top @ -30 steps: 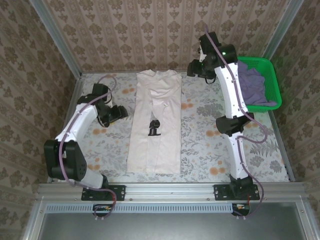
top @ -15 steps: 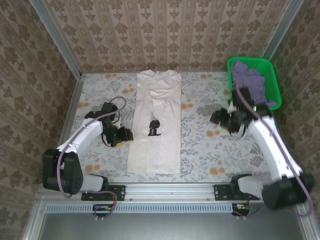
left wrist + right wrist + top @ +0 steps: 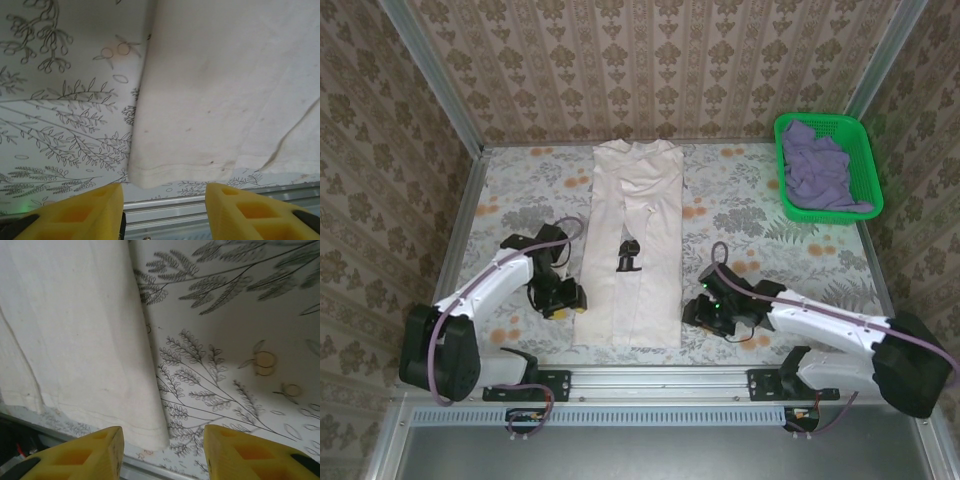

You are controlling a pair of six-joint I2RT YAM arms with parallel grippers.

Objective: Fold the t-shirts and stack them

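cream-white t-shirt [image 3: 630, 250] lies flat down the middle of the table [image 3: 740, 200], collar at the far end, hem toward the arms. its sides are folded in, so it reads as a long narrow strip w/ the black print [image 3: 627, 256] facing up. lavender t-shirt [image 3: 820, 170] sits crumpled in the green basket [image 3: 788, 128] at the far right corner, well apart; prob. waiting its turn.

left gripper [image 3: 568, 297] is low, just beside the strip's left edge near the hem. right gripper [image 3: 698, 310] mirrors it near the right edge. both have jaws apart w/ nothing between them. left wrist cam: yellow fingers [image 3: 80, 212] straddle the near-left hem corner [image 3: 145, 177], cloth just ahead of the tips, not pinched. right wrist cam: same for the near-right hem corner [image 3: 156, 436], untouched.

why so: one gripper at each hem corner looks like setup for a lengthwise fold, i.e. grab both corners & carry the hem up toward the collar. wide jaws give room to slide over the doubled edge.

judgement: step in hand = approach before the pinch. fold is abt halfway, stacking not begun.

risk: the folded edge is 2+ layers, so a shallow pinch may lift only the top layer & undo the side folds. corners also lie near the metal rail [image 3: 660, 378], so there's little room to come in low.
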